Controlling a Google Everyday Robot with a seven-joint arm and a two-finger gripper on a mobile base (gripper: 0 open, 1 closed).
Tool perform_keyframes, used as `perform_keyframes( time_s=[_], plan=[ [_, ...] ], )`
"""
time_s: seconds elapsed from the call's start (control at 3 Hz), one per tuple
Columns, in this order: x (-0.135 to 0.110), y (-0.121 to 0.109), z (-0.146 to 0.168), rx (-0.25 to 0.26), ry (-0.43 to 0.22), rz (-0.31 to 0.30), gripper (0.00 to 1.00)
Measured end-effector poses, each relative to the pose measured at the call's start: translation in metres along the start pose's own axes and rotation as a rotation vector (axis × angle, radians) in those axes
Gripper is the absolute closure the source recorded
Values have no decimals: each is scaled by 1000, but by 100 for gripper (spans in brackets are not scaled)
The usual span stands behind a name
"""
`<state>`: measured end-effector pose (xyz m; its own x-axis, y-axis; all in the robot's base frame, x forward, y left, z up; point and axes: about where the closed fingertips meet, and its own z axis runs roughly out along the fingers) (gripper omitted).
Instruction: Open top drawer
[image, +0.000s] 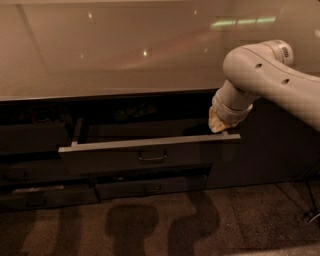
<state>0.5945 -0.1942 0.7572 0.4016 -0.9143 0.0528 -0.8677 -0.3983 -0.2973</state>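
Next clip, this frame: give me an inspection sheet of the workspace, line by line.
Surface: pale glossy countertop, light reflections on it.
Job's things: top drawer partly pulled out; handle untouched; left side rail showing; inside too dark to judge.
Clutter: nothing seen.
Grippers: claw at the right end of the drawer front's top edge.
Cables: thin dark line at lower right, cannot tell if a cable.
Surroundings: lower drawer beneath, looks shut; speckled floor with shadows.

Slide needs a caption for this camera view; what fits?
Gripper at right end of the partly open top drawer, beneath the pale countertop.
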Motion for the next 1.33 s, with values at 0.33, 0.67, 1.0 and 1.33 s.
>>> perform_keyframes(
  time_s=[0.33, 0.67, 1.0, 1.33],
  plan=[
    [0, 0, 0, 0, 0, 0, 100],
    [1, 1, 4, 15, -25, 3, 100],
    [15, 6, 20, 53, -151, 34, 100],
    [8, 0, 36, 84, -378, 0, 100]
  ],
)
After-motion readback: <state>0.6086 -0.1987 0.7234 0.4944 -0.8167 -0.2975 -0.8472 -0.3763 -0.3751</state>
